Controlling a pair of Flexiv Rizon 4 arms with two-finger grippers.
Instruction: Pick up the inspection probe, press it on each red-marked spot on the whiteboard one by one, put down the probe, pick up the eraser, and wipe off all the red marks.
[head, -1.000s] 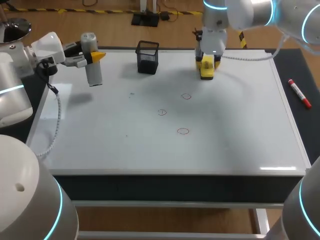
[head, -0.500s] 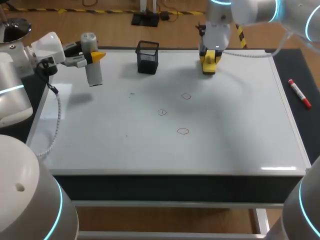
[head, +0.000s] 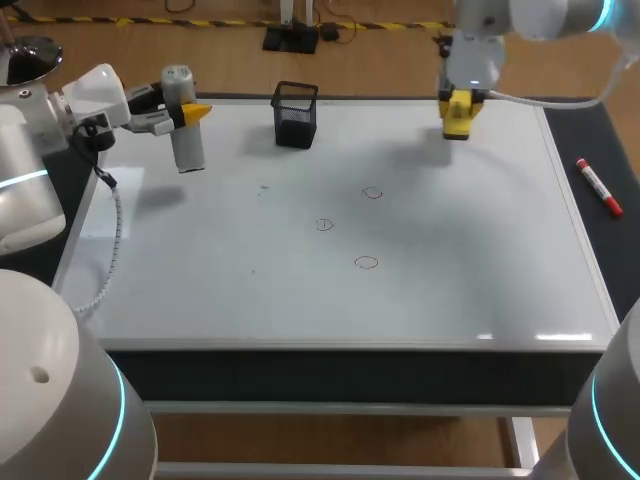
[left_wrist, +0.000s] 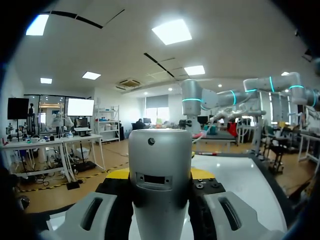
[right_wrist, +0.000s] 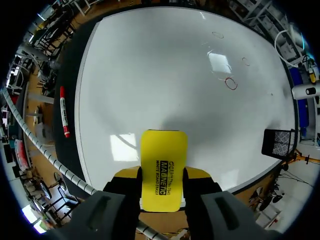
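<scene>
The inspection probe (head: 186, 135), a grey cylinder, hangs upright over the whiteboard's (head: 200, 260) far left corner, and my left gripper (head: 188, 113) is shut on it. In the left wrist view the probe (left_wrist: 160, 195) fills the gap of the left gripper (left_wrist: 160, 175). My right gripper (head: 458, 108) is shut on the yellow eraser (head: 457, 116), held above the board's far edge, right of centre. The right wrist view shows the eraser (right_wrist: 162, 167) clamped in the right gripper (right_wrist: 162, 175). Three red circles (head: 372, 193) (head: 324, 225) (head: 366, 263) mark the middle of the board.
A black mesh basket (head: 296, 113) stands near the far edge, between the two grippers. A red marker (head: 598, 187) lies on the dark mat (head: 600, 260) right of the board. The right wrist view also takes in the marker (right_wrist: 63, 111) and the basket (right_wrist: 277, 142).
My right gripper has carried the eraser to the right along the far edge and a little farther back. The left arm and the probe have not moved.
</scene>
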